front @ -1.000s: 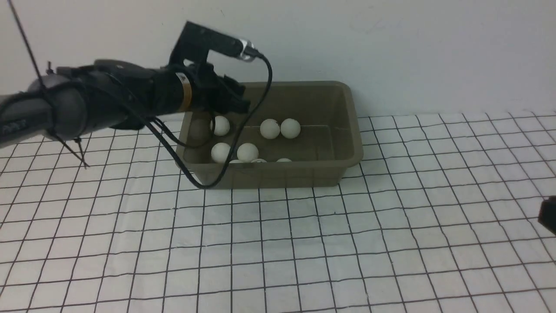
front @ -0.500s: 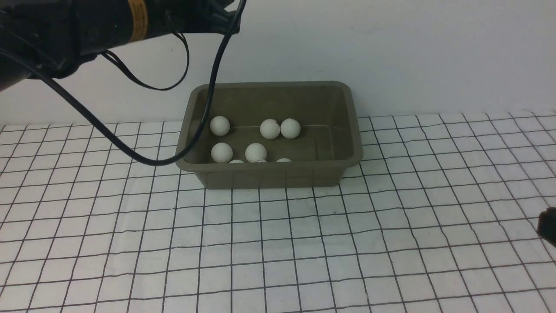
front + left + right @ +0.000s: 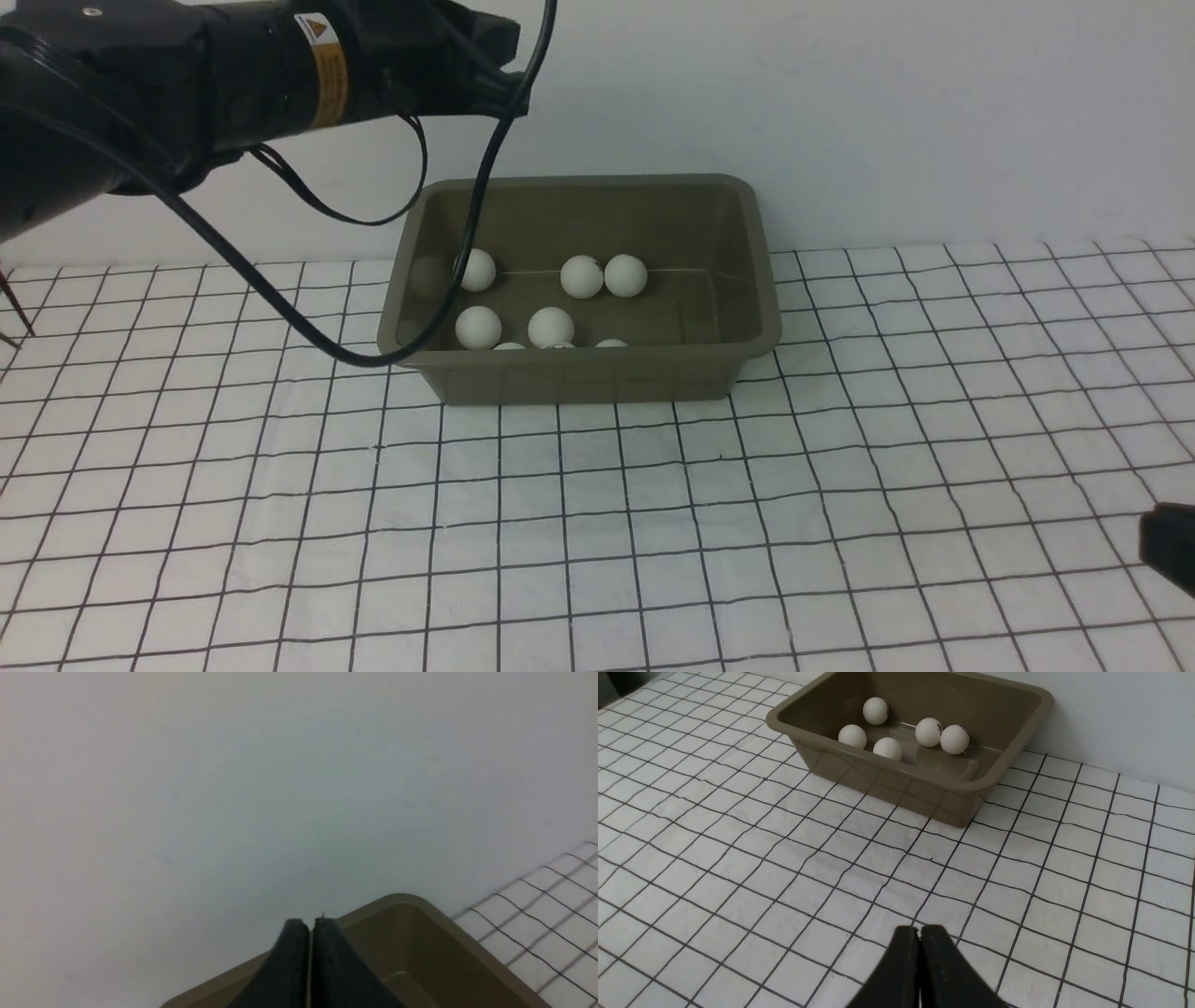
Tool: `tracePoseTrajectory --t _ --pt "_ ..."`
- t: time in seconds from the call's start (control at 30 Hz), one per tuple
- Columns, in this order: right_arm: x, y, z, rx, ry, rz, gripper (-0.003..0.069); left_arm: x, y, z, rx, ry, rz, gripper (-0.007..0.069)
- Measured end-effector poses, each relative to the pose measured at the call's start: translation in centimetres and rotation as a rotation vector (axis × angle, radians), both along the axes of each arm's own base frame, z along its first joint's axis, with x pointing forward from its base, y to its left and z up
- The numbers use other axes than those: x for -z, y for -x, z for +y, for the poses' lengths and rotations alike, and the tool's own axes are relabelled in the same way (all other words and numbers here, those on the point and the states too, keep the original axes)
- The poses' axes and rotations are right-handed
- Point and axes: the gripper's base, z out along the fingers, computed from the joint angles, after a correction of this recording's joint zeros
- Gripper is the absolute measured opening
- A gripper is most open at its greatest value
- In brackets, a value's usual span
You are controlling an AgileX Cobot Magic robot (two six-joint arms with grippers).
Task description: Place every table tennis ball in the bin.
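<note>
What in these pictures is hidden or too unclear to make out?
- Ball count: in the front view the bin's near wall hides most of three table tennis balls.
- Ball logos: too small to read in the right wrist view.
- Right gripper: cut off by the front view's edge.
- Bin interior: in the left wrist view the shut left gripper covers it.

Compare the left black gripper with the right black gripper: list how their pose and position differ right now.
The left gripper hangs raised above the olive-grey plastic bin, beside its rear left corner; the right gripper hangs well above the white gridded tablecloth, well short of the bin. The left gripper faces the pale wall; the right gripper faces the bin and the white table tennis balls inside. Both are shut and empty.
</note>
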Motion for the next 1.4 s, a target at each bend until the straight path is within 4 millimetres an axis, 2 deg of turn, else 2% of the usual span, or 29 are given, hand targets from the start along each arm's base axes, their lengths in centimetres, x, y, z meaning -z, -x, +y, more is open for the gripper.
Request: tracePoseTrajectory --t 0.07,0.2,0.27,0.37,0.43,0.5,0.57,0.67,0.9,1.07,1.17,1.4 --pt "0.0 0.0 0.0 0.0 0.0 0.0 -0.001 -1.5 3.2 1.7 -0.111 0.014 -0.056 -0.0004" --pt "0.0 0.0 0.0 0.0 0.0 0.001 -0.001 -1.6 10.0 6.6 -0.374 0.026 -0.141 -0.0004" --pt "0.0 0.0 0.0 0.0 0.0 0.001 -0.001 -0.6 11.4 7.7 -0.425 0.02 -0.135 -0.0004" --pt "0.0 0.0 0.0 0.0 0.001 0.001 -0.001 -0.1 13.6 9.3 -0.49 0.031 -0.156 -0.0004" --pt "0.0 0.0 0.0 0.0 0.001 0.001 -0.001 1.1 16.5 11.3 -0.572 0.048 -0.173 -0.0004" --pt "0.0 0.0 0.0 0.0 0.001 0.001 -0.001 3.4 19.3 12.8 -0.652 0.052 -0.169 -0.0004" --pt "0.0 0.0 0.0 0.0 0.002 0.001 -0.001 5.3 21.6 13.6 -0.705 0.06 -0.184 -0.0004" --pt "0.0 0.0 0.0 0.0 0.002 0.001 -0.001 7.1 23.9 13.9 -0.742 0.072 -0.221 -0.0004" --pt "0.0 0.0 0.0 -0.001 0.002 0.002 -0.001 9.5 27.4 13.9 -0.742 0.122 -0.336 -0.0004" --pt "0.0 0.0 0.0 -0.001 0.002 0.002 -0.001 10.6 28.8 13.9 -0.739 0.147 -0.404 -0.0004" --pt "0.0 0.0 0.0 -0.002 0.003 0.004 -0.001 11.0 29.3 13.8 -0.728 0.156 -0.44 -0.0004" --pt "0.2 0.1 0.0 -0.007 0.01 0.018 -0.001 12.1 29.1 13.4 -0.686 0.146 -0.415 -0.0004"
